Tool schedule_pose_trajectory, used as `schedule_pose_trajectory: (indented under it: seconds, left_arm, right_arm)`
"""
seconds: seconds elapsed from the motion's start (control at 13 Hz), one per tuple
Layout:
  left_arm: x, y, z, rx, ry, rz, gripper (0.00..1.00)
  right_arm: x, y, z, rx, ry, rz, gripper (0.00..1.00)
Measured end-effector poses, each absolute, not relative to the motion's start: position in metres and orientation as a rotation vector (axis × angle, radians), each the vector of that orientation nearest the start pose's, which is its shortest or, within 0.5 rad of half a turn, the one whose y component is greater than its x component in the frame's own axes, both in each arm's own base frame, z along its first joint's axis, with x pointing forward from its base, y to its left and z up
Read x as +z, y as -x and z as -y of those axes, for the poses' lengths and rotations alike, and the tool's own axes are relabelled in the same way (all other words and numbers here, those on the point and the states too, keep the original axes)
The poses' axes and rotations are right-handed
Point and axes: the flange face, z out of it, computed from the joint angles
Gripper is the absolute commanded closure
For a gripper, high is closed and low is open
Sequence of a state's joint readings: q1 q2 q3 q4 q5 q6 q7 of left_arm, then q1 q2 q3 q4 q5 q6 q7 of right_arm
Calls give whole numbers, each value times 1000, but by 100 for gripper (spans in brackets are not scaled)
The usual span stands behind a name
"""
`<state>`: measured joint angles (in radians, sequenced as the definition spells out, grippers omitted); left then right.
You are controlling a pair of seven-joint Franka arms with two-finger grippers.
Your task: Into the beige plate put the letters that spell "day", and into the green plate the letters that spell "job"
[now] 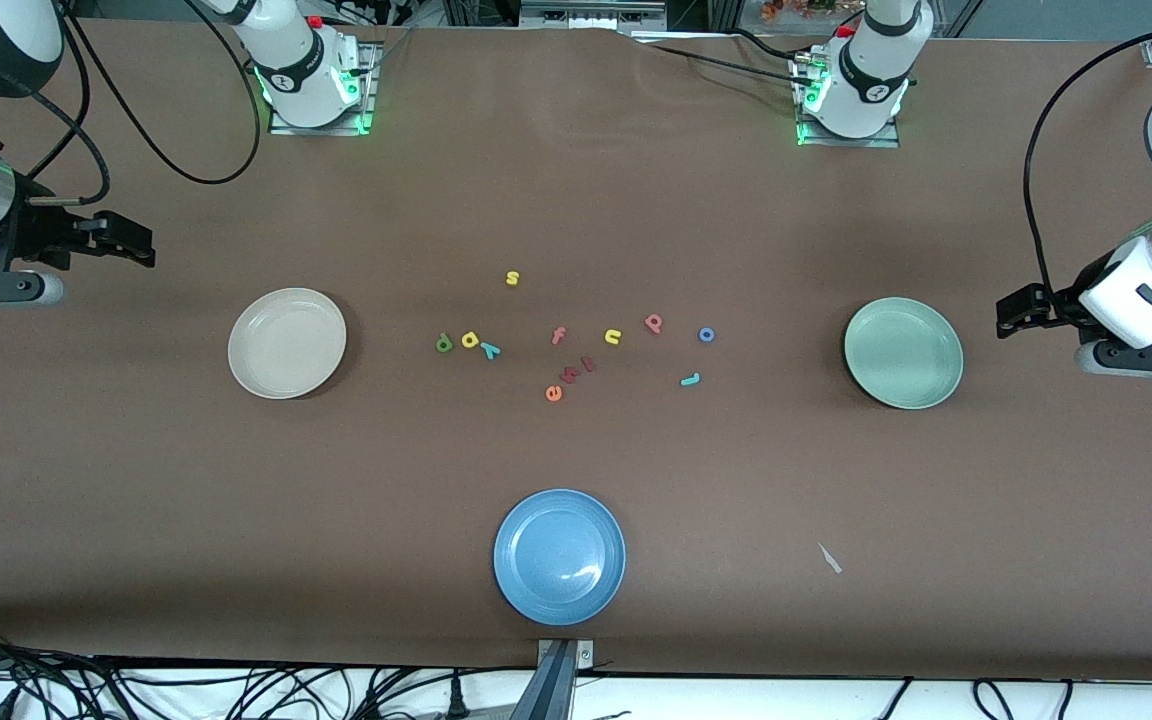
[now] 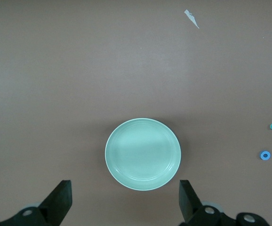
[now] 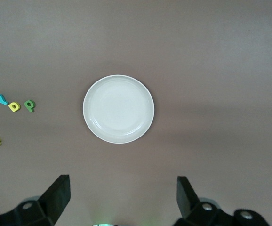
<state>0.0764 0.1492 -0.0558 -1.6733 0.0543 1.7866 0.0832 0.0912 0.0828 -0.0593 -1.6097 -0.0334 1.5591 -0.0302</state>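
You are looking at the tabletop (image 1: 576, 180) from the front camera, starting at the right arm's end. The right gripper (image 1: 141, 247) is hovering over that end edge with its fingers (image 3: 56, 195) spread apart and holding nothing; this arm is waiting. The beige plate (image 1: 287, 343) is sitting toward the same end, with nothing in it.

Near the middle of the tabletop, the green d (image 1: 444, 343), the yellow a (image 1: 470, 340) and the teal y (image 1: 490, 350) are lying in a close row. The yellow s (image 1: 512, 278) is lying farther from the front camera than that row. Next are lying the pink f (image 1: 558, 336), the orange-red e (image 1: 553, 393), two small reddish letters (image 1: 579, 369) beside it and the yellow n (image 1: 613, 337). The blue plate (image 1: 559, 556) is sitting at the tabletop's camera-side edge.

The pinkish-red b (image 1: 653, 322), the teal j (image 1: 691, 379) and the blue o (image 1: 706, 335) are lying apart from one another, between the n and the green plate (image 1: 903, 352). That plate is holding nothing. A pale scrap (image 1: 830, 559) is lying nearer the camera.

The left gripper (image 1: 1014, 312) is hovering over the left arm's end edge, fingers (image 2: 60, 200) apart and gripping nothing.
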Motion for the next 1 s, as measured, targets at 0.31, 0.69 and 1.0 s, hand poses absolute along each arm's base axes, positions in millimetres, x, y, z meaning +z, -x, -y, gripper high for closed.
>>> schedule_pose_trajectory:
  seconds: [0.31, 0.69, 1.0]
  left_arm:
    - [508, -605, -19, 59, 3096, -116, 0]
    - [507, -605, -19, 63, 3096, -116, 0]
    - [507, -604, -19, 64, 3096, -116, 0]
  right_arm:
    - [560, -573, -16, 206, 3172, 101, 0]
    - [563, -573, -16, 194, 3172, 101, 0]
    - [564, -573, -16, 192, 3173, 101, 0]
